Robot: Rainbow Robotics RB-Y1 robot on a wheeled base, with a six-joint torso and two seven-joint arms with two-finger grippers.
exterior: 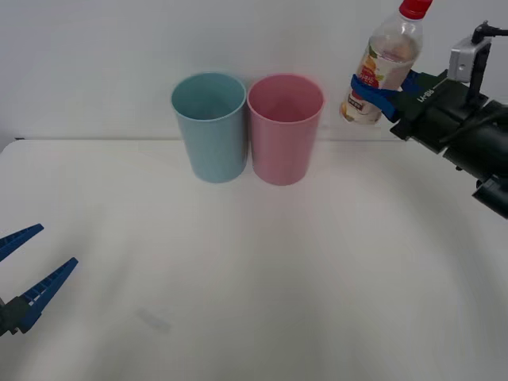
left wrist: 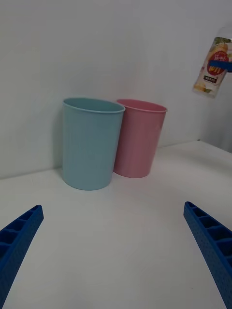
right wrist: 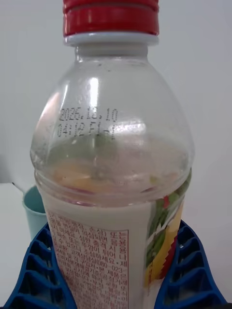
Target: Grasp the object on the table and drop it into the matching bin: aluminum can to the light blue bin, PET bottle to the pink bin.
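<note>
- The right end effector [exterior: 382,94] is pinching the PET bottle [exterior: 382,63] around its labelled lower body, holding it in the air, slightly tilted, up and to the right of the pink bin [exterior: 285,127] and clear of its rim.
- In the right wrist view the blue ribbed fingers [right wrist: 41,270] press both sides of the label, with the red cap [right wrist: 110,18] on top.
- The light blue bin [exterior: 209,125] stands just beside the pink one on its left, the two rims nearly touching, both at the back of the white surface [exterior: 262,286].
- The left end effector [exterior: 30,266] is spread wide and holds nothing, well above the near left of the surface.
- Risk: the bottle is not yet over the pink opening; a release now would likely drop it onto the surface.
- Risk: travelling too far could put it into the neighbouring blue bin.
- Risk: coming in too low could knock the bottle's base against the pink rim and tip the bin over.
</note>
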